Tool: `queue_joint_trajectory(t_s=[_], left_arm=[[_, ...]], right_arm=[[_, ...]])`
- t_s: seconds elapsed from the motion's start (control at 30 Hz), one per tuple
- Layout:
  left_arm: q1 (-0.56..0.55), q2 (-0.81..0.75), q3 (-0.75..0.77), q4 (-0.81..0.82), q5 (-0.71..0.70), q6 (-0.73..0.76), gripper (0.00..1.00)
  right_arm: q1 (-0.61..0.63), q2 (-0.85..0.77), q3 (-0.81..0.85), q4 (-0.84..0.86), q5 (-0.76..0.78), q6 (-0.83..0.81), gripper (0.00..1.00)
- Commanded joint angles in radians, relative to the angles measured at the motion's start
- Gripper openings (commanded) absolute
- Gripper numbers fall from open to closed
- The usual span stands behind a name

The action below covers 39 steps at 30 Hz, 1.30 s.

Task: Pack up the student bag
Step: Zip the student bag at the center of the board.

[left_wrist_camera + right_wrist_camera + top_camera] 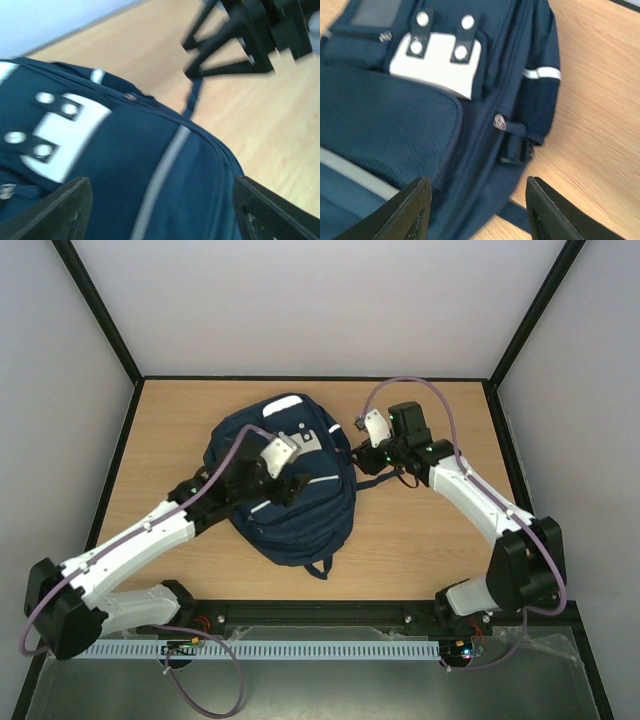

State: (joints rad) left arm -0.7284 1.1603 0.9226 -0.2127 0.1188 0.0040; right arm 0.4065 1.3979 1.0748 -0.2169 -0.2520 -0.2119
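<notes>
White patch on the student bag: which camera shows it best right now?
Right wrist: the white patch on the student bag appears whole, with four round studs visible. The left wrist shows it tilted and motion-blurred. The top view shows it only as a small pale spot.

Student bag (300, 525): navy, white stripes, grey-white patch; lying flat mid table (420, 540), loop toward near edge.

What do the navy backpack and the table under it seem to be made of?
The large navy blue backpack looks like matte woven fabric, meshed on one pocket. The light brown table looks like smooth wood or laminate, faintly grained.
</notes>
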Motion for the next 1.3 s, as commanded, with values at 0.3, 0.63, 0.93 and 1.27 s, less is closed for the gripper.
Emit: queue_joint_trajectory(t_s=[0.3,0.63,0.93,1.27], left_arm=[[0.534,-0.052,-0.178,0.048,-0.142,-0.679,1.00],[0.553,0.010,-0.358,0.203,-0.193,-0.879,1.00],[0.497,0.206,-0.344,0.354,-0.106,-0.851,0.96],[0.346,0.429,-0.156,0.441,-0.047,-0.749,0.94]], right_arm=[[-0.003,0.212,0.104,-0.018,-0.160,0.163,0.58],[-0.003,0.222,0.039,-0.011,-0.213,0.136,0.59],[-0.003,0.264,0.037,-0.046,-0.260,0.116,0.61],[-0.003,0.265,0.017,-0.124,-0.333,0.042,0.61]])
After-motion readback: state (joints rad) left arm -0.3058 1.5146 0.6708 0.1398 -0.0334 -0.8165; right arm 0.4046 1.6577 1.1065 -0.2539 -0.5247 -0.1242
